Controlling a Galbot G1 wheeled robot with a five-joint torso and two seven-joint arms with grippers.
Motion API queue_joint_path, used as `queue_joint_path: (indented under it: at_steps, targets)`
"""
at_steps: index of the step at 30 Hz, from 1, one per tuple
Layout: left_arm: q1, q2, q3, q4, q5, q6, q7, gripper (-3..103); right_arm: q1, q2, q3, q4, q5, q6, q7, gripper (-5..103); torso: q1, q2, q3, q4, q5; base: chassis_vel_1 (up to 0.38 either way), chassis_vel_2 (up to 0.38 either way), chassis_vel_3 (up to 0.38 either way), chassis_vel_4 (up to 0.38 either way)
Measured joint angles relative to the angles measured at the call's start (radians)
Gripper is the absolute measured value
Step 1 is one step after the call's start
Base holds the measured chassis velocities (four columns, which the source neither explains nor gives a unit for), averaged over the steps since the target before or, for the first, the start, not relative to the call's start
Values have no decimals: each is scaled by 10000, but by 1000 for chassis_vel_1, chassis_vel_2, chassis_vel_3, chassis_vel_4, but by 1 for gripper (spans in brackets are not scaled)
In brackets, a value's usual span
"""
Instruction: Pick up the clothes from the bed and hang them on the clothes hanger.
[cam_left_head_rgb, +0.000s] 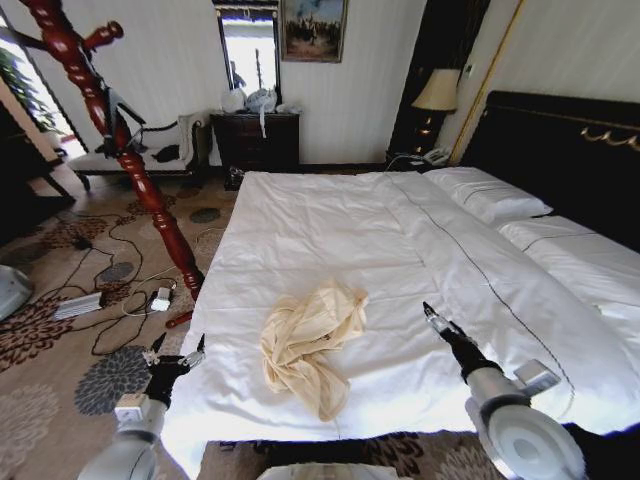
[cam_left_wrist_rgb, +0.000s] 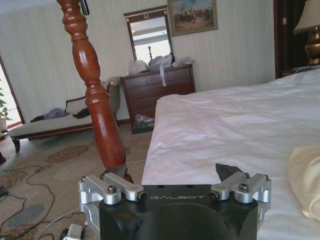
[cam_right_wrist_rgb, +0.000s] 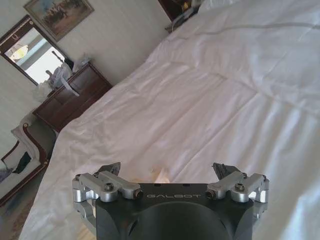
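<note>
The left gripper (cam_left_head_rgb: 178, 352) hangs with its fingers spread apart and empty, off the bed's near corner, on the side of the shirt (cam_left_head_rgb: 310, 345) nearest the coat stand (cam_left_head_rgb: 130, 160). The right gripper (cam_left_head_rgb: 432, 316) is poised above the duvet on the shirt's opposite side; the right wrist view shows its fingers (cam_right_wrist_rgb: 111, 169) likewise apart, with nothing between them. Neither gripper touches the fabric.

The shirt lies in a crumpled heap on the bed (cam_left_head_rgb: 420, 250), near its foot edge and roughly midway between the two grippers. The coat stand rises from the carpet beyond the bed's left edge, well apart from the shirt, pegs high on the post.

Step in hand, as judged: approach and grasp; hanging is not yet begun.

Recommended practice:
- Close on a raised fold of the heap, not on a flat area, so that the white duvet beneath is not pinched in.
- Favour the collar region if it can be located; its position within the heap cannot be told.
- Thin soft cloth slips and drapes; lift vertically until the trailing sleeves clear the duvet before traversing toward the coat stand.
</note>
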Motion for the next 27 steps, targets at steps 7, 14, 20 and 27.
queue_joint_path:
  at_steps: [7,14,20,27]
  targets:
    - [185,-133,-106,-352,326,6,-132,100,2101,206,-1638,-1569,234,-290,282,100,0,-1,0,1,8,0,0,0,0]
    - [255,-214,-198,-391,359,43,-182,100,4463,614,-3473,-4423,-604,-321,133,100,0,-2,0,-3,11,0,0,0,0]
    - [204,-539,-70,-249,598,54,-207,100,6612,727,-4735,-5665,-762,-839,312,100,0,-1,0,4,2,0,0,0,0]
    - [202,-666,-82,-330,557,47,-353,100,7901,883,-5863,-6408,-1094,-1738,629,100,0,-1,0,-2,5,0,0,0,0]
